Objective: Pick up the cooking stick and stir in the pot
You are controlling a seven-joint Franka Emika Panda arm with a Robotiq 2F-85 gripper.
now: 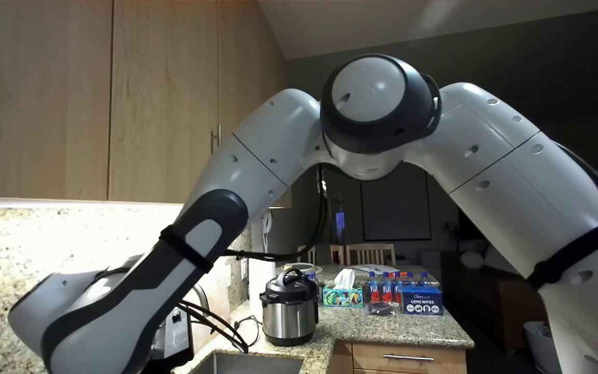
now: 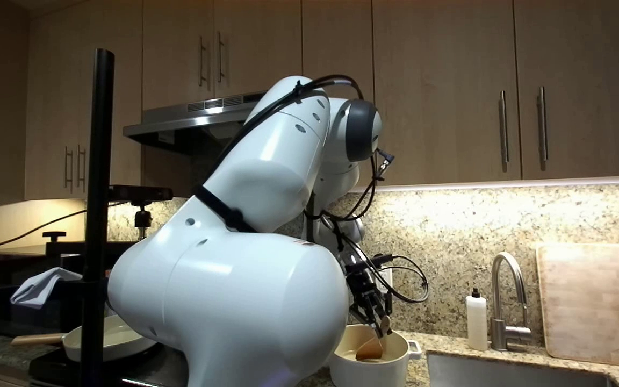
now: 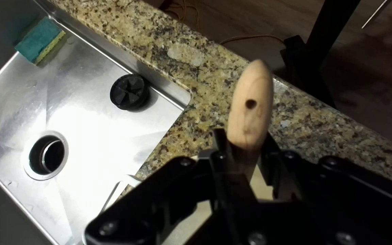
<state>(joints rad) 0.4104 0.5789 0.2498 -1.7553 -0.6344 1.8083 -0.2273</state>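
Jaws of the black two-fingered gripper (image 3: 246, 144) are clamped around the handle of the pale wooden cooking stick (image 3: 252, 119), whose rounded end with a small round hole projects past them. In an exterior view, the stick slants down into the round white pot (image 2: 368, 374) with a cream interior, its brown blade (image 2: 369, 349) inside; whether the blade touches the bottom, I cannot tell. The pot stands on the speckled granite counter (image 3: 208, 107), just to the left of the steel sink (image 2: 513, 371).

On the far side of the sink rises a curved metal faucet (image 2: 499, 333), with a white black-capped bottle (image 2: 477, 322) just to its left and a large pale wooden board (image 2: 599, 301) to its right, against the granite wall (image 2: 449, 231). The wrist view shows, in the sink, a rectangular teal-and-yellow sponge (image 3: 41, 39) in the far left corner, a round black disc (image 3: 129, 92) to its right and a metal-rimmed drain (image 3: 46, 154) nearer. To the left, well apart from the pot, is a shallow white pan (image 2: 121, 336) with a wooden handle. In an exterior view, a round silver-and-black cooker (image 1: 289, 314) stands to the left of a colourful tissue box (image 1: 343, 297), blue-capped bottles (image 1: 386, 291) and a blue box of lens wipes (image 1: 422, 300).
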